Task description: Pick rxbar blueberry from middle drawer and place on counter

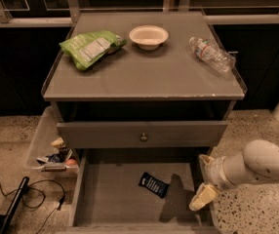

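Note:
The rxbar blueberry (154, 184), a small dark bar with white print, lies flat on the grey floor of the open middle drawer (110, 199), near its centre. My gripper (202, 197) hangs at the drawer's right side, just above the right wall, to the right of the bar and not touching it. The white arm reaches in from the right. The grey counter (144, 74) with its clear raised rim is above.
On the counter lie a green snack bag (91, 48), a white bowl (149, 35) and a plastic bottle (211, 54). A shut drawer front with a knob (143, 137) overhangs the open drawer. A bin with clutter (51, 155) and cables (12, 204) are on the left.

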`<state>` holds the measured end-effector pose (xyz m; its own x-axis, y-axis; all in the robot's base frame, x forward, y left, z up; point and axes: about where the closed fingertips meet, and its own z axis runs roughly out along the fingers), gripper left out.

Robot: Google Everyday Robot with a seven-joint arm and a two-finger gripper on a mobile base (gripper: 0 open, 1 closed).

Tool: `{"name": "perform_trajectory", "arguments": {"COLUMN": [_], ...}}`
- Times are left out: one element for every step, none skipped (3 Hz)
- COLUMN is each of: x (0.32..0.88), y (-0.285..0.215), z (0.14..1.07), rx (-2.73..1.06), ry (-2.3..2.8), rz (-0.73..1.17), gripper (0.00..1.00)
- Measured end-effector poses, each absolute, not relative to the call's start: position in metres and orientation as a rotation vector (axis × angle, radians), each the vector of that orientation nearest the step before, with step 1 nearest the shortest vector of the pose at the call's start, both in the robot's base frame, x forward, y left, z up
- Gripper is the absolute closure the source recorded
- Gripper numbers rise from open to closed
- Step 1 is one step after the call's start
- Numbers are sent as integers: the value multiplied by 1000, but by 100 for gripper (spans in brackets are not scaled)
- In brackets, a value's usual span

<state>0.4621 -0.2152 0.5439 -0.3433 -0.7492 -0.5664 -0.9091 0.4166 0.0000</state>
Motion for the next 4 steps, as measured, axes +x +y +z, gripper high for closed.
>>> {"name": "perform_trajectory", "arguments": {"x": [467,480,491,502], "y": [-206,-180,-158,-144], "z": [526,499,477,452], "rx": [-1386,-1372,-1361,-1327], "ry": [2170,2095,2045,2008], "rz": [441,464,484,523], "gripper": [0,0,0,0]}}
